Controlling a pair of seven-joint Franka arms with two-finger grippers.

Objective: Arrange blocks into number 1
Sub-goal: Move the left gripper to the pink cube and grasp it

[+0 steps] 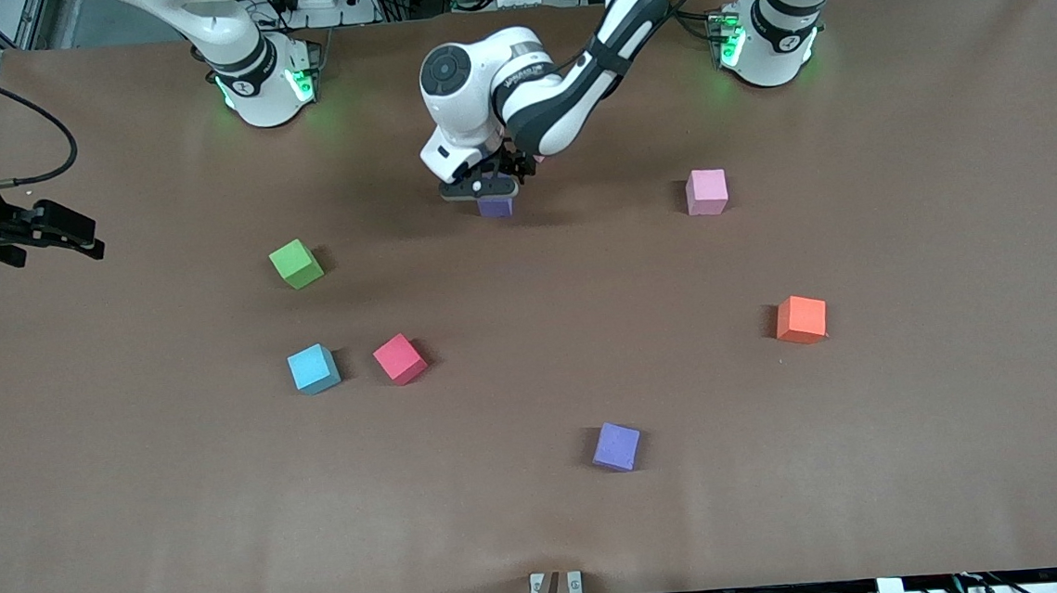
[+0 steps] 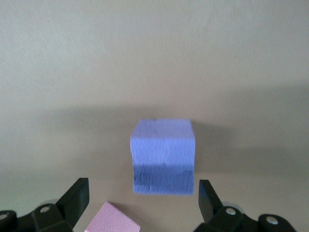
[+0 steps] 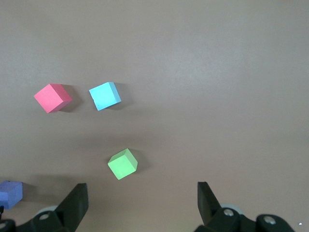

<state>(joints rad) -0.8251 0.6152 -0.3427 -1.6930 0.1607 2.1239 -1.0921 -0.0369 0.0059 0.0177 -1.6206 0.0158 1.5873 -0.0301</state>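
Brown bench (image 1: 545, 537) carries scattered blocks: the left gripper (image 1: 484, 188), released, sits over a purple block (image 1: 495, 207) beside a pink block (image 2: 113, 220), apparently just placed; the right gripper (image 3: 140, 200) waits spread; next, fetch another.

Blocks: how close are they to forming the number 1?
Barely started. The open left gripper straddles one purple block, a pink block beside it. The green block, light blue block, red block, orange block, second pink block and second purple block lie scattered, no line yet. The right gripper waits open over its table end.
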